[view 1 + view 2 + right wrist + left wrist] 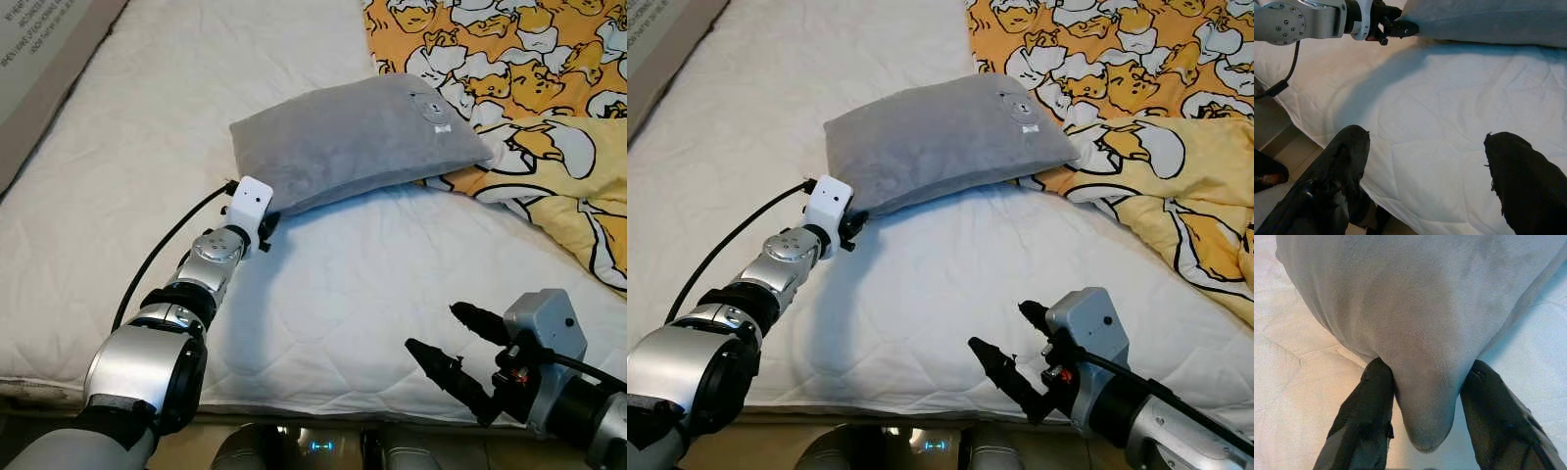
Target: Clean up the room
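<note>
A grey pillow lies on the white mattress, its far end resting on a yellow cartoon-print blanket. My left gripper reaches out to the pillow's near-left corner. In the left wrist view its two black fingers press on either side of that corner, shut on it. My right gripper hovers open over the mattress near the front edge, well apart from the pillow, with nothing between its fingers. The right wrist view also catches the left gripper at the pillow corner.
The yellow blanket is bunched over the bed's right side. A flat grey board with print lies along the bed's far left. A black cable trails from my left arm. The bed's front edge runs just below my arms.
</note>
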`<state>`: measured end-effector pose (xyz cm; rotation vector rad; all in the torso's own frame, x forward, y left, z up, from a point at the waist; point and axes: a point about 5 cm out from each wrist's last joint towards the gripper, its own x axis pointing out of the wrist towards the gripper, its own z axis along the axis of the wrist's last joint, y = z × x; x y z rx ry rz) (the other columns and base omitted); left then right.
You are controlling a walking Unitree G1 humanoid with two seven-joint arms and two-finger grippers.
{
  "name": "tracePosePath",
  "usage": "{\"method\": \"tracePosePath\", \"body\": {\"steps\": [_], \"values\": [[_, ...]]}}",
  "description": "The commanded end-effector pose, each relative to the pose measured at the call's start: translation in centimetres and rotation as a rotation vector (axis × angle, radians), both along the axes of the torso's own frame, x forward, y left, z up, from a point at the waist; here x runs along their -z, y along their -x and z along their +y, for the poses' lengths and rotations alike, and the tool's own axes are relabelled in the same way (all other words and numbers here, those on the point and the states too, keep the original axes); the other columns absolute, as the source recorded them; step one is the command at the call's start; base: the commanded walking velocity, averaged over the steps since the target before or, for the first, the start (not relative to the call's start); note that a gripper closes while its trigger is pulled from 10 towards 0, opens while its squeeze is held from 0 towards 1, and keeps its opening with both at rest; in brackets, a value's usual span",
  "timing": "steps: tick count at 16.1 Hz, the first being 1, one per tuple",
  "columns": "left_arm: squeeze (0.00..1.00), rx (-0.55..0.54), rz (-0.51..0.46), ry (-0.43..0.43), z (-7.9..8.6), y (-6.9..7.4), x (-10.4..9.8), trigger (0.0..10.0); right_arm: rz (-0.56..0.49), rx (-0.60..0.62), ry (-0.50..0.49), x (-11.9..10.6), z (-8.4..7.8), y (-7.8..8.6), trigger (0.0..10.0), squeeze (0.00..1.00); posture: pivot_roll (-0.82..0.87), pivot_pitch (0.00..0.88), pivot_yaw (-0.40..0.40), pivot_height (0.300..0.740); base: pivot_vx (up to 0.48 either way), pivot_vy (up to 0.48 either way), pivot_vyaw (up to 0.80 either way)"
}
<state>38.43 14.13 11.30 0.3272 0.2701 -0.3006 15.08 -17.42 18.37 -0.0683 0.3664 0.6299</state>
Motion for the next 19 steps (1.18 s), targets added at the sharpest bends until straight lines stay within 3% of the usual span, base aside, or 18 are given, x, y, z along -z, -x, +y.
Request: {"method": "tracePosePath", "body": {"steps": [1, 14, 18, 19], "values": [[0.00, 0.022, 0.006, -0.012, -0.3, -0.2, -0.3, 0.0, 0.020, -0.030, -0.012, 0.1, 0.3, 0.3, 10.0, 0.00, -0.35, 0.160, 0.032, 0.740, 0.000, 0.000, 0.00], [0.00, 0.074, 0.024, -0.022, -0.8, 0.0, -0.1, 0.0, 0.009, -0.016, -0.026, 0.3, 0.8, 0.2, 10.0, 0.00, -0.34, 0.150, 0.053, 0.740, 0.000, 0.000, 0.00], [0.00, 0.147, 0.047, 0.093, -1.3, 0.1, -0.4, 0.0, -0.020, 0.055, 0.006, 0.3, -0.3, -0.4, 10.0, 0.00, -0.33, 0.141, 0.048, 0.740, 0.000, 0.000, 0.00], [0.00, 0.223, 0.082, 0.127, -1.9, 0.4, -0.1, 0.0, -0.032, 0.070, 0.011, 0.3, -0.5, -0.8, 10.0, 0.00, -0.33, 0.140, 0.045, 0.740, 0.000, 0.000, 0.00]]}}
